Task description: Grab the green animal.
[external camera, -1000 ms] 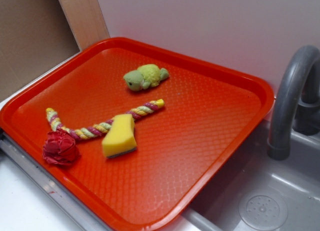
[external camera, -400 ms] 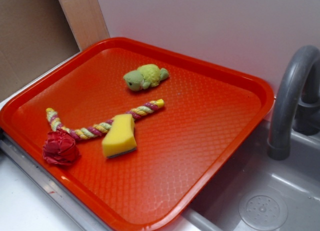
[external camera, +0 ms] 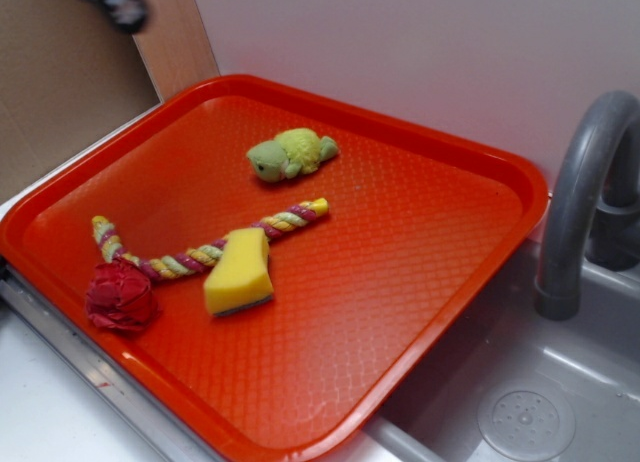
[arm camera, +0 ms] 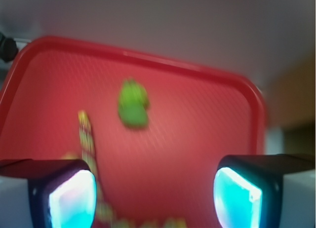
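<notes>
Red tray (external camera: 420, 312) holds green animal (external camera: 290, 153), head seemingly toward lower left.

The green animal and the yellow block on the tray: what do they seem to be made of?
The green animal looks like soft plush fabric: matte, fuzzy, rounded shape. The yellow block appears to be foam sponge, porous and dull, with a darker layer underneath, possibly a scouring pad. The tray looks like hard plastic with a glossy rim and textured floor.
</notes>
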You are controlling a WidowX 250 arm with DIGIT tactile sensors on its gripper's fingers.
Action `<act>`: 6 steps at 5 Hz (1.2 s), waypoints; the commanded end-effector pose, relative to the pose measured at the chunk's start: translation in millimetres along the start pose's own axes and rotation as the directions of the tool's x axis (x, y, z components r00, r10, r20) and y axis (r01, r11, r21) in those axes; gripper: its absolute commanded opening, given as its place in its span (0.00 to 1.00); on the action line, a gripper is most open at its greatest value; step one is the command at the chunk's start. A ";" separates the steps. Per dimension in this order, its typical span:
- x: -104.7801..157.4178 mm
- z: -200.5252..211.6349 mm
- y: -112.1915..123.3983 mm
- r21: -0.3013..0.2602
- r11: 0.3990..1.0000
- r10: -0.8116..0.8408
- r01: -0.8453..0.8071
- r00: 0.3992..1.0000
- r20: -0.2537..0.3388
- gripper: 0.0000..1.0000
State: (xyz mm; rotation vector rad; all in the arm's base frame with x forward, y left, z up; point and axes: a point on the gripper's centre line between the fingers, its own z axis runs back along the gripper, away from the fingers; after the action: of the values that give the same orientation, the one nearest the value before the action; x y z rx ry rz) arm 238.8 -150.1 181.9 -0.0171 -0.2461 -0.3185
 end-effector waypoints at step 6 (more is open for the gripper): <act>20.8 -161.1 -39.2 -0.168 0.974 -0.190 0.154 0.955 -0.226 0.92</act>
State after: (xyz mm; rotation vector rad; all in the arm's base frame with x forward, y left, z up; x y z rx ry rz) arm 292.3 -195.1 26.8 -0.0935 0.0319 -0.4927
